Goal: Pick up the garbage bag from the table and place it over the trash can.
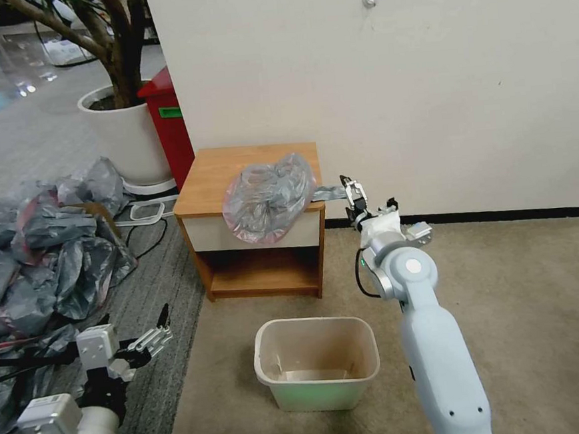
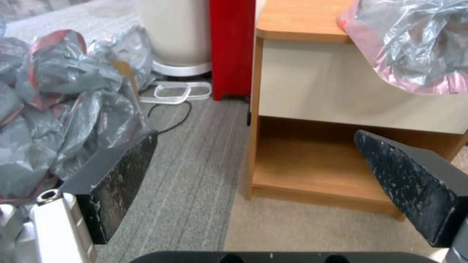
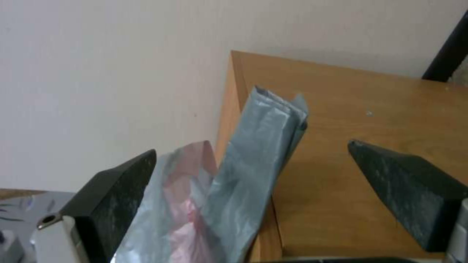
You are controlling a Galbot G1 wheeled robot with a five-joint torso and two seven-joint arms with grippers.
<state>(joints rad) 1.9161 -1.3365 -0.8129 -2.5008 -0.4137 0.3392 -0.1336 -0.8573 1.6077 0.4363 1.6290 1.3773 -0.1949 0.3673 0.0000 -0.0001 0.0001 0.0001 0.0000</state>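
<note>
The garbage bag (image 1: pixel 268 195), translucent grey with a pink rim, lies crumpled on the wooden table (image 1: pixel 213 176) and hangs over its white drawer front. A folded grey strip of the bag (image 3: pixel 258 146) sticks out past the table's right edge. My right gripper (image 1: pixel 351 192) is at that edge, open, with the strip between its fingers (image 3: pixel 117 197) and untouched. The cream trash can (image 1: pixel 317 362) stands on the carpet in front of the table. My left gripper (image 1: pixel 161 327) hangs open low on the left, facing the table's lower shelf (image 2: pixel 312 171). The bag's pink rim (image 2: pixel 419 84) also shows in the left wrist view.
A heap of darker grey bags (image 1: pixel 45 249) covers the floor at the left. A red bin (image 1: pixel 169 126) and a white plant pot (image 1: pixel 122 133) stand behind the table's left side. The wall (image 1: pixel 426 86) runs right behind the table. Open carpet (image 1: pixel 543 304) lies to the right.
</note>
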